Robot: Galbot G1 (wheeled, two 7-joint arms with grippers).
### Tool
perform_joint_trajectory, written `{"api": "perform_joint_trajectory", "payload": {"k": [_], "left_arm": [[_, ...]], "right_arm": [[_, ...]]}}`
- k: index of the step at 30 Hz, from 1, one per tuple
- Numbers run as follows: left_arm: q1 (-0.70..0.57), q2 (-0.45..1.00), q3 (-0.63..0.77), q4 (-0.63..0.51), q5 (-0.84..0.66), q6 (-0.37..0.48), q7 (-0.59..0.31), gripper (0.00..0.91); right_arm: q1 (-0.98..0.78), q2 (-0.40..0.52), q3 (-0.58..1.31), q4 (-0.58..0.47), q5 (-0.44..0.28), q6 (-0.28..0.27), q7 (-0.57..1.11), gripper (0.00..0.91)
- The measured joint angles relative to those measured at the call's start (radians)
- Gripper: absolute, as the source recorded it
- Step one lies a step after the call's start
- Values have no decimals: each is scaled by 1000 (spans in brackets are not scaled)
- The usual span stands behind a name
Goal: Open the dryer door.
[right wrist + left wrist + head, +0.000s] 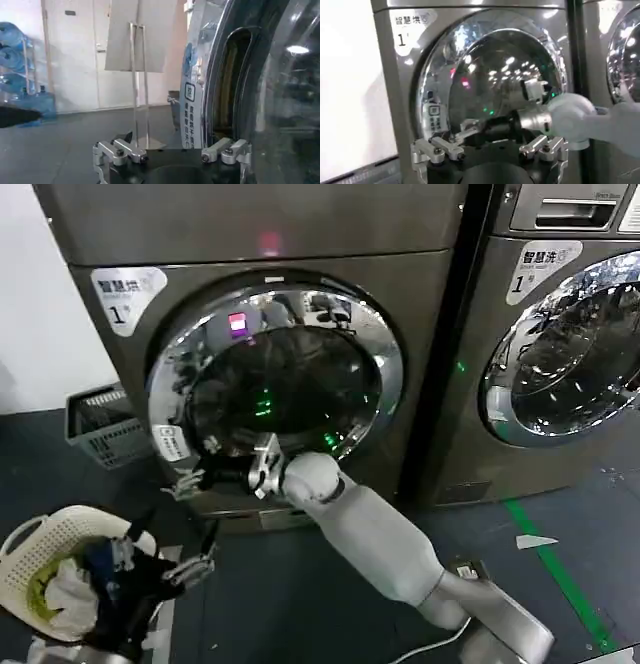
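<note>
Your right gripper (190, 481) sits at the lower-left chrome rim of the dryer door (275, 374), fingers spread apart, gripping nothing. Left gripper (195, 569) hangs low near the laundry basket (45, 539), fingers released too.

You're working in dim, uneven light in the head view: the floor (300, 604) is dark, and the dryer door (275, 374) carries scattered ceiling-light reflections on its chrome ring plus green and pink glints in the glass. A red glow sits on the panel above it. Straight lines bow toward the head view's edges. In the left wrist view the white wall (350, 90) is blown out and the right arm (570, 117) is smeared with blur. In the right wrist view the room behind is evenly lit, while the near glass looks soft and dark.
</note>
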Motion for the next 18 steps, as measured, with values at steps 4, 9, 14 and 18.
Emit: {"api": "perform_joint_trajectory", "payload": {"k": [4,9,14,18], "left_arm": [[-5,3,-46,0,9,26,0,907],[7,3,-91,0,60,57,8,907],[14,-1,-122,5,136,95,19,907],[-3,2,-158,22,135,107,10,907]], "right_arm": [[-4,-8,-6,3,4,17,-19,907],[-9,-11,-1,14,4,23,-27,907],[-11,-15,-3,16,6,42,-44,907],[-9,-24,-2,23,30,29,-94,907]]}}
